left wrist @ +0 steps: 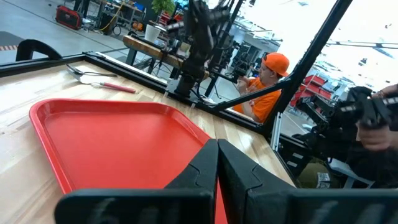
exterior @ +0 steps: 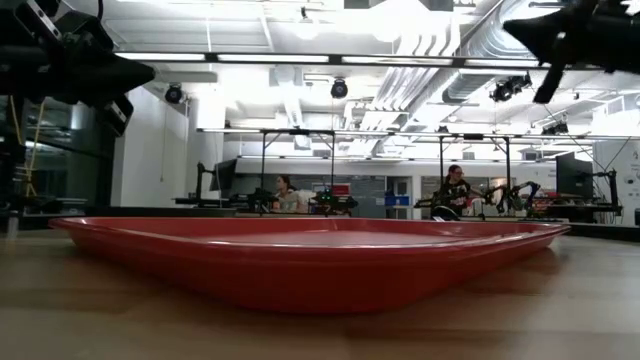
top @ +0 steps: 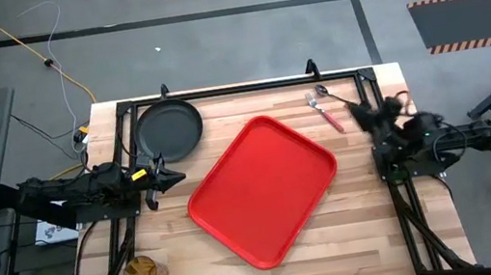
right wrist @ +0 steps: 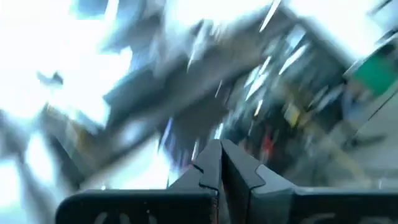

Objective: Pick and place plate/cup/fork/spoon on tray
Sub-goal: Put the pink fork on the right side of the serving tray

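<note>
The red tray [top: 262, 191] lies in the middle of the table, turned at an angle; it also shows in the low view [exterior: 310, 250] and the left wrist view [left wrist: 118, 146]. The dark plate [top: 167, 131] lies at the far left. The amber cup [top: 141, 273] stands near the front left corner. The pink-handled fork [top: 325, 114] and the silvery spoon [top: 335, 97] lie side by side at the far right. My left gripper [top: 176, 176] is shut and empty, left of the tray. My right gripper [top: 355, 111] is shut and empty, raised beside the fork and spoon.
A black metal frame [top: 248, 88] runs along the table's far edge and sides. Bare wood lies between the plate and the tray, and right of the tray. People sit in the room beyond the table [left wrist: 264, 84].
</note>
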You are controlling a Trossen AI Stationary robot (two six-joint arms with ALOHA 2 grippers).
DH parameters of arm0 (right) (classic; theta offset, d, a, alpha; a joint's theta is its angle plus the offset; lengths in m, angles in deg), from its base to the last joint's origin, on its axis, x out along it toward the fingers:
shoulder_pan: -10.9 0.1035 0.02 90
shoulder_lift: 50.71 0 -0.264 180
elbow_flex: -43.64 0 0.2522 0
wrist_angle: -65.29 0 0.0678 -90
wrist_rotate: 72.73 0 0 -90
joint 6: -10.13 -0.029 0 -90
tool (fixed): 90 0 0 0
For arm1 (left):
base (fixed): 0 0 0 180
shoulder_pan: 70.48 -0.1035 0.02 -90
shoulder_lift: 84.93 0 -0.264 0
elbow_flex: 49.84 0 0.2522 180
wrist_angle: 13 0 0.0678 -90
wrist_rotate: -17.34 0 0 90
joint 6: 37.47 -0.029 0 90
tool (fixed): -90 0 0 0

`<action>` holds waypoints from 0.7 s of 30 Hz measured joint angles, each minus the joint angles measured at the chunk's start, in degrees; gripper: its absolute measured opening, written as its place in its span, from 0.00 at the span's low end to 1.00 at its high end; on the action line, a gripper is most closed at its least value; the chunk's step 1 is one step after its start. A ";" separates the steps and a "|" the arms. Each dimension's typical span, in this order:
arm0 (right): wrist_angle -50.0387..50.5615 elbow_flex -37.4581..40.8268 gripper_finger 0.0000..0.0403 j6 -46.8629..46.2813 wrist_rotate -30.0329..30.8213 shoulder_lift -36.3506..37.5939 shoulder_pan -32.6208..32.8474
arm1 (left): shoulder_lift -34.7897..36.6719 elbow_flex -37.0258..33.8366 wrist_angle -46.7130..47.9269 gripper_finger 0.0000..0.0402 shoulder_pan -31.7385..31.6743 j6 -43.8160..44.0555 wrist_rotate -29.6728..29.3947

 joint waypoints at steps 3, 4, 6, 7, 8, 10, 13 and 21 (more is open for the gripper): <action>-4.23 -0.55 0.00 -0.27 8.33 -0.19 0.00 | 0.02 0.00 -0.01 0.00 -0.01 0.00 -0.01; -4.24 -1.32 0.00 -1.19 10.13 -0.74 -0.02 | 0.00 0.00 0.01 0.00 0.00 0.00 -0.01; -3.77 -3.24 0.00 -2.61 12.46 -2.82 -0.02 | 0.00 0.00 -0.01 0.00 0.00 0.00 -0.01; -2.85 -4.44 0.00 -3.20 13.47 -4.71 -0.02 | 0.00 0.00 -0.01 0.00 -0.02 -0.01 -0.01; -1.51 -5.66 0.00 -4.06 14.92 -7.12 -0.02 | 0.02 0.00 0.01 0.00 -0.02 0.00 0.01; 1.50 -8.53 0.02 -5.94 17.83 -12.66 -0.03 | 0.01 -0.01 -0.01 0.00 -0.02 0.00 0.00; 7.16 -13.83 0.08 -9.53 19.08 -21.14 -1.47 | 0.01 0.00 0.01 0.00 -0.01 0.00 0.00; 56.09 -35.55 0.40 -24.70 0.49 -41.23 -19.30 | 0.00 0.00 0.01 0.00 -0.01 0.00 -0.01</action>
